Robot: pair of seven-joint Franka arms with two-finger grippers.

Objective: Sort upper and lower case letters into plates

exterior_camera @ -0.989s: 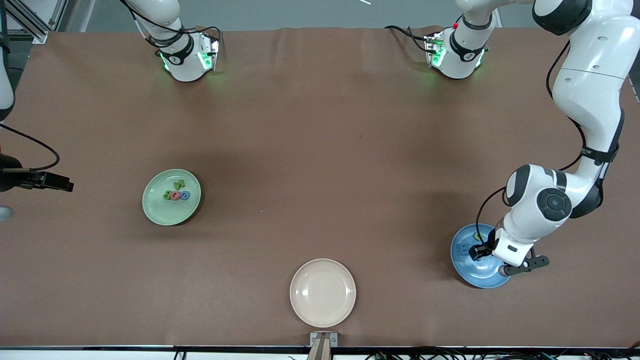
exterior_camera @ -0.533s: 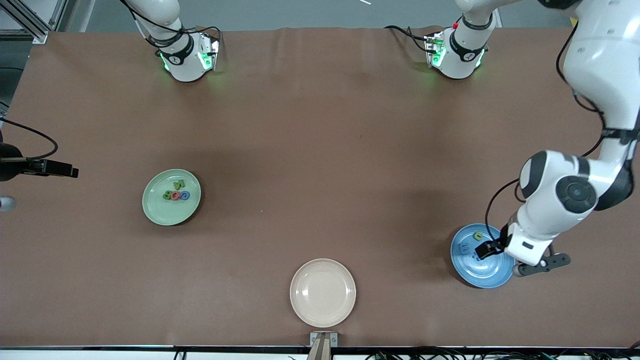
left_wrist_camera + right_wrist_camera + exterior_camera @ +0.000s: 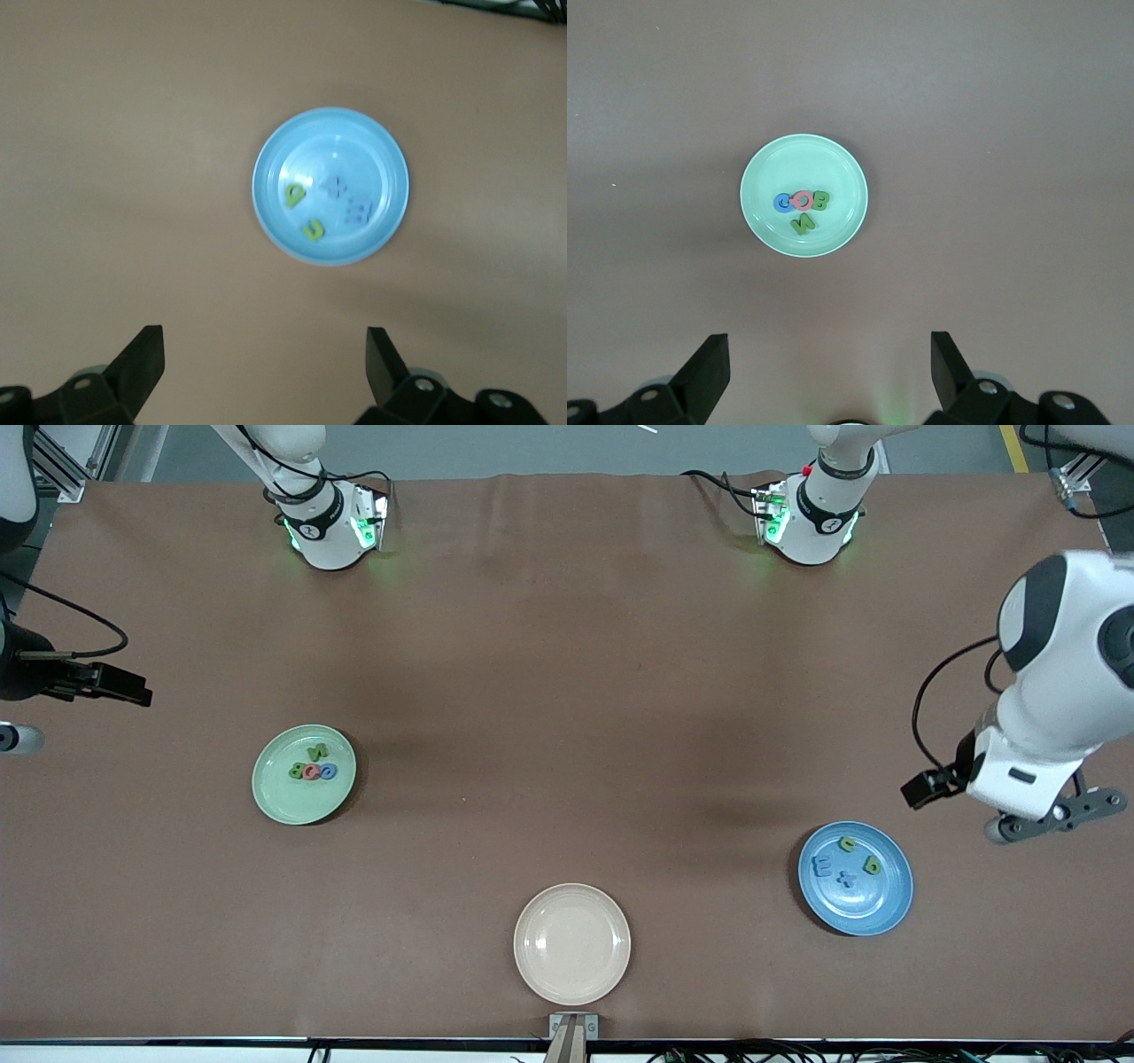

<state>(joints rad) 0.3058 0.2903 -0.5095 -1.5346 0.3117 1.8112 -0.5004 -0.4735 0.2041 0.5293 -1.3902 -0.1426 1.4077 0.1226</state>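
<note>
The mint green plate (image 3: pixel 276 797) holds several letters: a red Q (image 3: pixel 311 771), a blue one (image 3: pixel 327 771) and two green ones (image 3: pixel 297 771). The right wrist view shows this plate (image 3: pixel 824 159) and the Q (image 3: pixel 802 200). The blue plate (image 3: pixel 873 908) holds two green letters (image 3: pixel 848 843) and two blue ones (image 3: pixel 824 865). It also shows in the left wrist view (image 3: pixel 275 159). My left gripper (image 3: pixel 1054 815) (image 3: pixel 264 354) hangs open and empty, high over the table beside the blue plate. My right gripper (image 3: pixel 830 354) is open and empty, high at the right arm's end of the table.
A beige plate (image 3: pixel 572 943) with nothing in it lies near the table's front edge, between the two other plates. The two arm bases (image 3: pixel 330 522) stand along the table's back edge. A small bracket (image 3: pixel 573 1027) sits at the front edge.
My left gripper has risen off the blue plate and moved toward the left arm's end of the table, uncovering the letters there. My right gripper has drifted a little toward the robots' bases.
</note>
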